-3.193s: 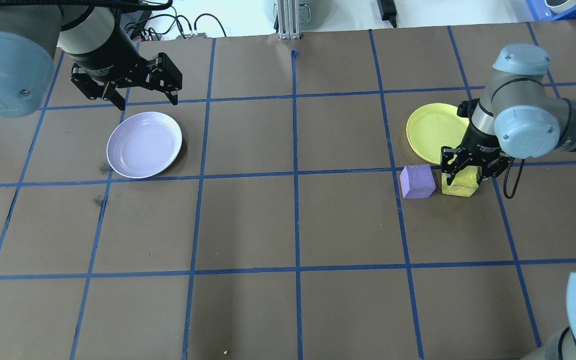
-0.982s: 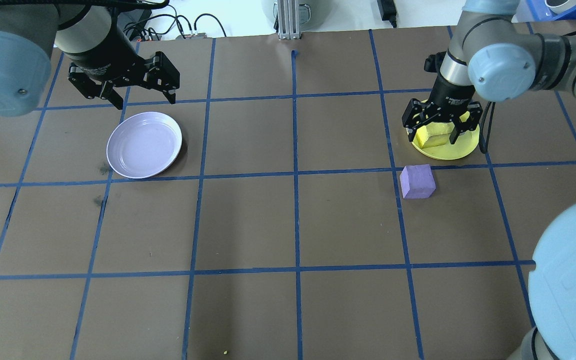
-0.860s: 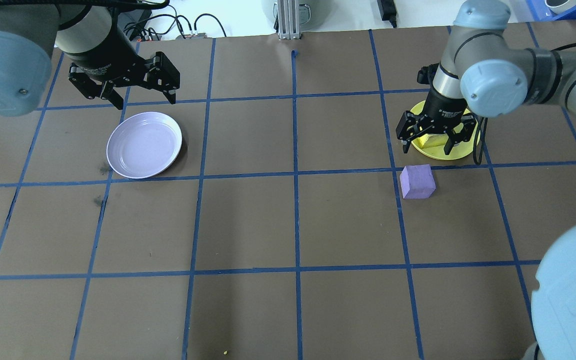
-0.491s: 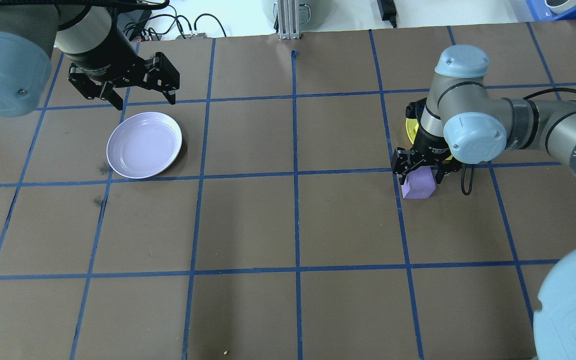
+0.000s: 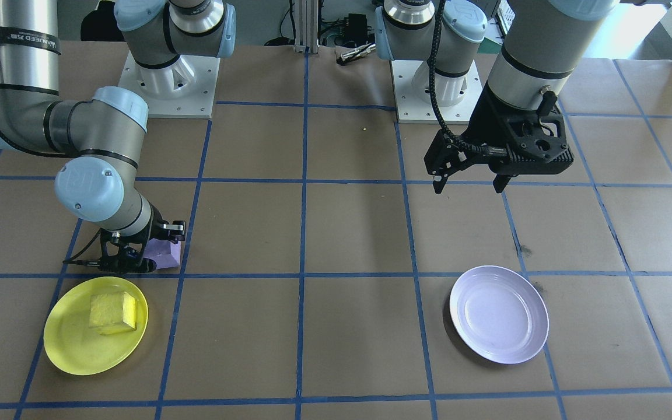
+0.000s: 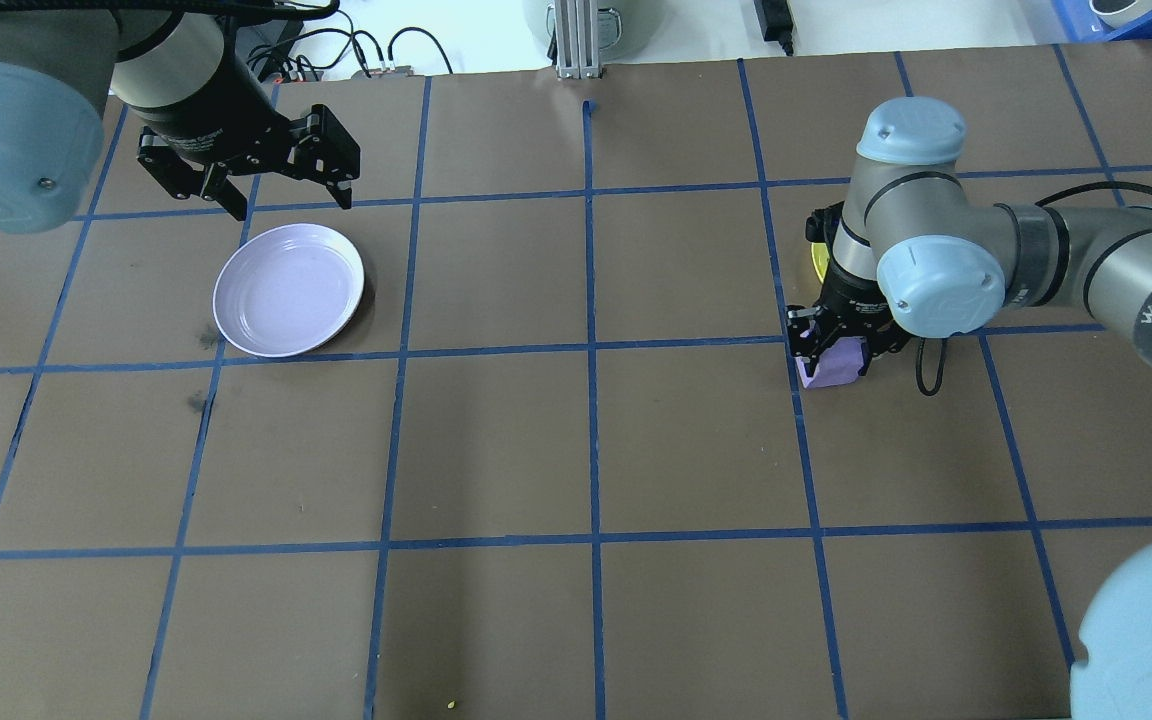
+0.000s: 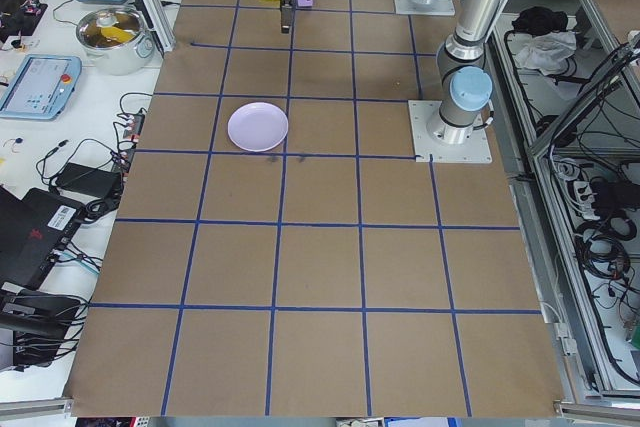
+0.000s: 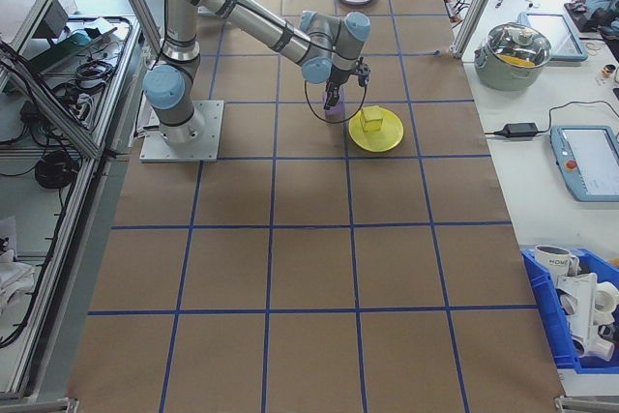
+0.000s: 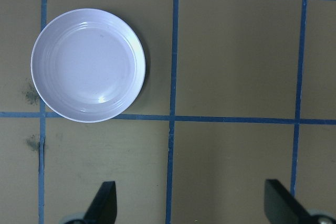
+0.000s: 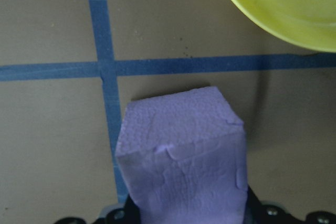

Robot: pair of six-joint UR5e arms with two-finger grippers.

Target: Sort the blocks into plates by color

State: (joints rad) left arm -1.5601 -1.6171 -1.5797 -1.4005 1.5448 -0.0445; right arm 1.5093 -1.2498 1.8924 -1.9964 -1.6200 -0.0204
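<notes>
Yellow block (image 5: 113,312) lies in yellow plate (image 5: 73,350), near worktop's right end. Purple block (image 10: 184,153) sits on worktop just beside that plate. Lavender plate (image 5: 499,315) empty, toward left end.

4 fixed views, 2 wrist close-ups

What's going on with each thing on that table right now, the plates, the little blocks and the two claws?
Yellow block: lying in the yellow plate.
Yellow plate: flat on the table, holding that block.
Purple block: on the table beside the yellow plate, between the right gripper's fingers.
Lavender plate: flat on the table, empty.
Right gripper: down around the purple block; grip unclear.
Left gripper: open, empty, raised above the table.
</notes>
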